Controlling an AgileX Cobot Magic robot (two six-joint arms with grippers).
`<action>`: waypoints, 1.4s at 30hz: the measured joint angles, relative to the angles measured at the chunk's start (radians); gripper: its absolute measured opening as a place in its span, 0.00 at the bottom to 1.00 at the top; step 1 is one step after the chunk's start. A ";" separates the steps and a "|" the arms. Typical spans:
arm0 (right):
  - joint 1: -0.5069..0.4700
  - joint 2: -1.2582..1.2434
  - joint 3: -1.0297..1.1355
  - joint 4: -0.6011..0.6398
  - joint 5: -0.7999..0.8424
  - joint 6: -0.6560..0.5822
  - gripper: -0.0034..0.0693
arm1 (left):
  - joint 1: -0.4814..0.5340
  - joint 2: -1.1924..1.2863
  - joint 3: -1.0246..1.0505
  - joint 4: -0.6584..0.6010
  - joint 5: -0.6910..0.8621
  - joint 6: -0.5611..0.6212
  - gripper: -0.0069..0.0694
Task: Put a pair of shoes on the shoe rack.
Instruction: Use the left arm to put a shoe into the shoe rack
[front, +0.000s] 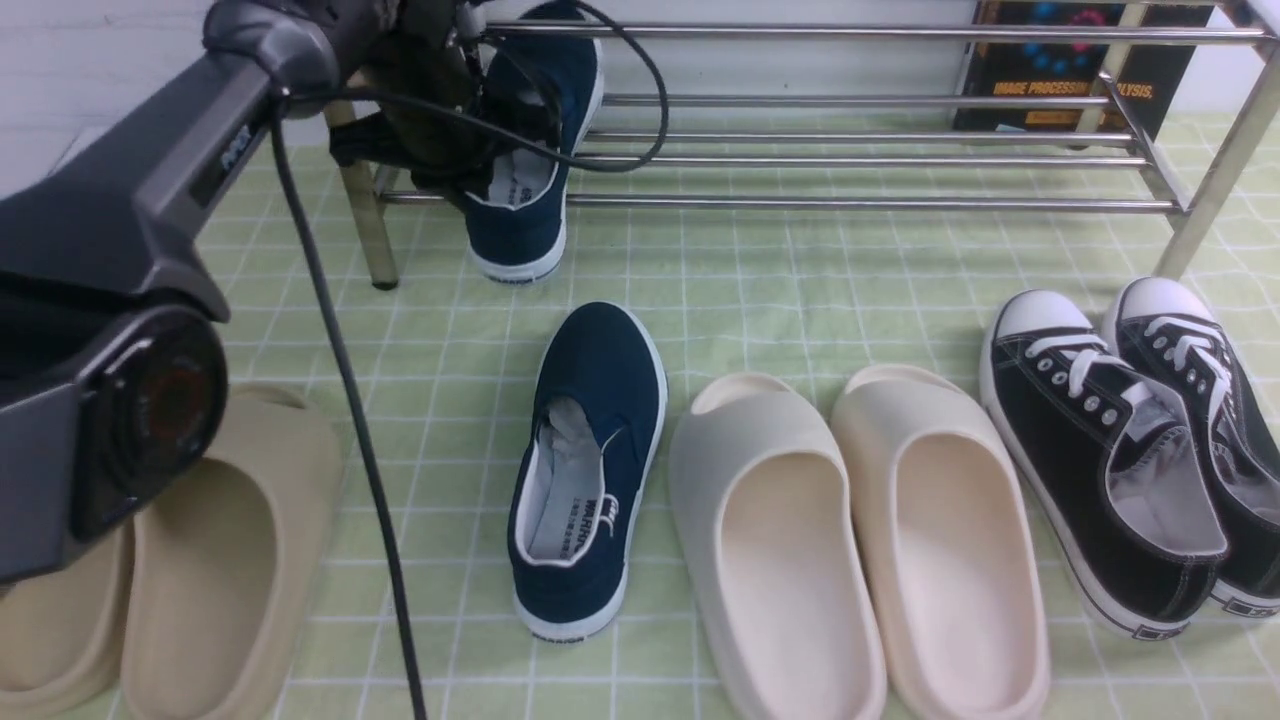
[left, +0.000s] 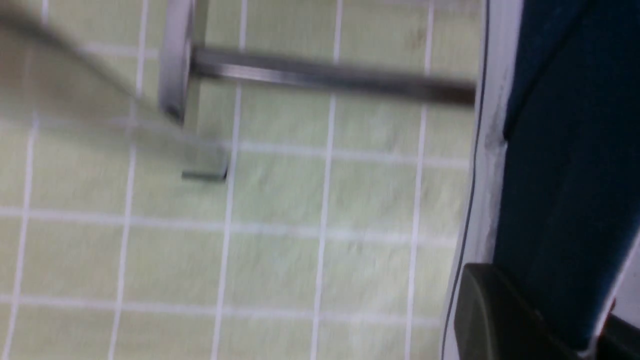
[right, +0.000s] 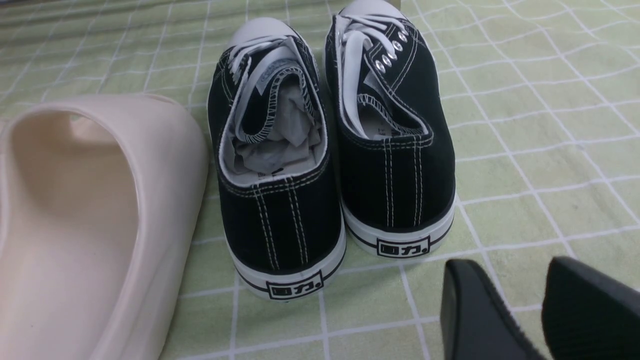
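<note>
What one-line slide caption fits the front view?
Left gripper holds one navy slip-on at the shoe rack's left end; its mate lies on the checked cloth.

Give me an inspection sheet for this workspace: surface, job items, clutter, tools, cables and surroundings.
Surface: green checked cloth.
Job's things: held navy shoe tilted toe-up against the shoe rack at its left end; second navy shoe lying on the cloth in front.
Clutter: beige slides left, cream slides centre, black lace-up sneakers right.
Tools: left tool shut on the held shoe; right tool open, empty, behind the sneakers' heels.
Cables: black cable loops across the held shoe and rack bars.
Surroundings: dark book behind the rack; white wall.
</note>
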 joint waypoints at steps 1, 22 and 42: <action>0.000 0.000 0.000 0.000 0.000 0.000 0.39 | 0.000 0.013 -0.014 0.002 -0.012 -0.004 0.10; 0.000 0.000 0.000 0.000 0.000 0.000 0.39 | 0.000 0.055 -0.089 0.068 -0.068 -0.068 0.34; 0.000 0.000 0.000 0.000 0.000 0.000 0.39 | -0.033 -0.087 0.037 0.056 0.146 0.015 0.11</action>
